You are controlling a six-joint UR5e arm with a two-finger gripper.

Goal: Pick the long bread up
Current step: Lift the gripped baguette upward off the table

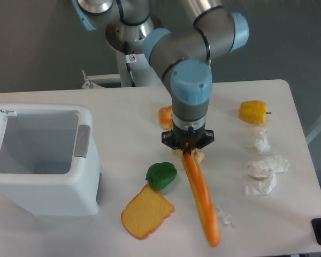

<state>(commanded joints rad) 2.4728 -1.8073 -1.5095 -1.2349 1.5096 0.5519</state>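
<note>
Camera view: I have the gripper (188,149) pinching the long, glossy orange-yellow toy baguette (201,199) at its top end; its long axis hangs toward five o'clock.

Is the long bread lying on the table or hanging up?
Hanging. The long bread dangles at a slant from the end effector, which grips its top end. Whether its bottom tip touches the table is unclear.
</note>
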